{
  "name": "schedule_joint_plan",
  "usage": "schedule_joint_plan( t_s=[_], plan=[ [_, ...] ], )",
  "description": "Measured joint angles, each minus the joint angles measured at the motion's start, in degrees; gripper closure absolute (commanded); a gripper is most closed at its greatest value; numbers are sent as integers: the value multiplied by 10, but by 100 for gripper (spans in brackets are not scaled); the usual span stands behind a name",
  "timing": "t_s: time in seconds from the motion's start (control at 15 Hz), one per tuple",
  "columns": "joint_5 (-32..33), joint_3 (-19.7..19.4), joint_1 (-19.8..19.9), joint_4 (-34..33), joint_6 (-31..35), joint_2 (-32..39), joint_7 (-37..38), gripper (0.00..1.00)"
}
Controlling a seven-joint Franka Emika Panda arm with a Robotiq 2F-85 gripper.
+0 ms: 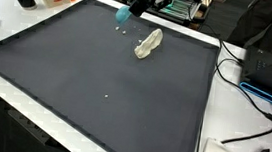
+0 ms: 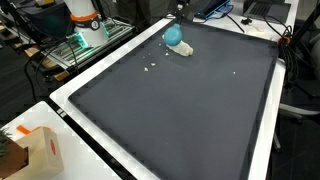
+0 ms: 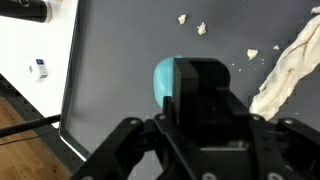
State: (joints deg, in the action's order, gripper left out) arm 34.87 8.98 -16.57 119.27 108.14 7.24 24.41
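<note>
Claw holds the teal thing up in the air, gripped at its tips. White rag lies just beside the claw, crumbs a bit past it.

Even, bright indoor light, soft shadows, slight blur; wrist view's near foreground is unfocused.

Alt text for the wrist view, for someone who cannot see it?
The black gripper holds a light blue rounded object above a dark grey mat. A pale twisted cloth lies at the picture's right, white crumbs above.
</note>
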Motion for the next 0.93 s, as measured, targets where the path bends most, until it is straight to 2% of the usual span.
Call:
schedule_joint_plan(
  t_s=[0.6, 0.93],
  plan=[
    [-106, 0, 38, 78, 122, -102, -115, 75],
    [-173, -2, 51, 112, 167, -144, -177, 75]
  ],
)
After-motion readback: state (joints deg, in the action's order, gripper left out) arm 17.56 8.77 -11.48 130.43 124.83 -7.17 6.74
